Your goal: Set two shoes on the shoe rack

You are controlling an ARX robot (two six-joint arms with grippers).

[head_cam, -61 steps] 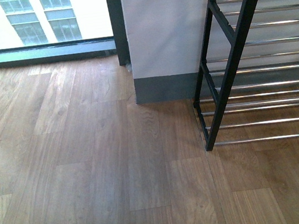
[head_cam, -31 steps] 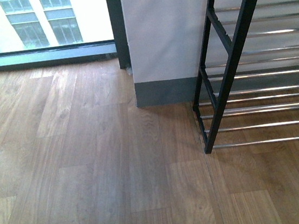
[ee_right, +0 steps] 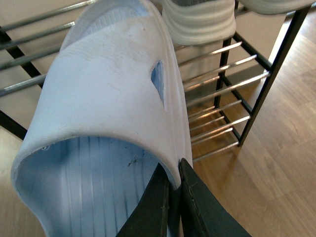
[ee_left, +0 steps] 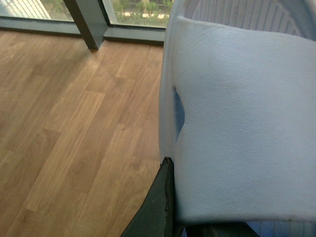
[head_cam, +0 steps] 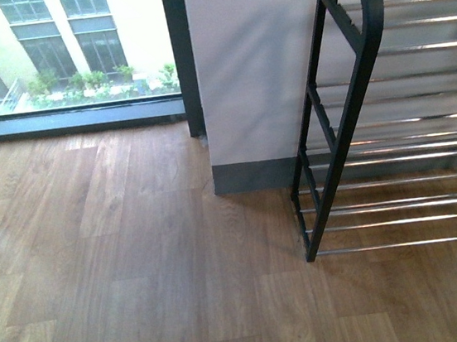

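Note:
My left gripper (ee_left: 173,168) is shut on the strap edge of a pale blue slide sandal (ee_left: 237,123), held above the wood floor; only one dark finger (ee_left: 159,207) shows. My right gripper (ee_right: 174,170) is shut on the rim of the other pale blue slide sandal (ee_right: 108,89), held in front of the shoe rack (ee_right: 222,69). The black rack with chrome bars stands at the right of the front view (head_cam: 351,81). Two thick white soles (ee_right: 197,22) with a little grey above rest on a rack tier; I cannot tell more of them. Neither arm shows in the front view.
Wood floor (head_cam: 140,265) spreads left of the rack. A white wall with a grey skirting (head_cam: 254,176) stands behind the rack's end. A floor-level window (head_cam: 56,59) with a dark frame lies at the back left.
The front view has shifted: the rack's rounded top now shows, the rack sits lower and further left in the picture, and more of the window shows.

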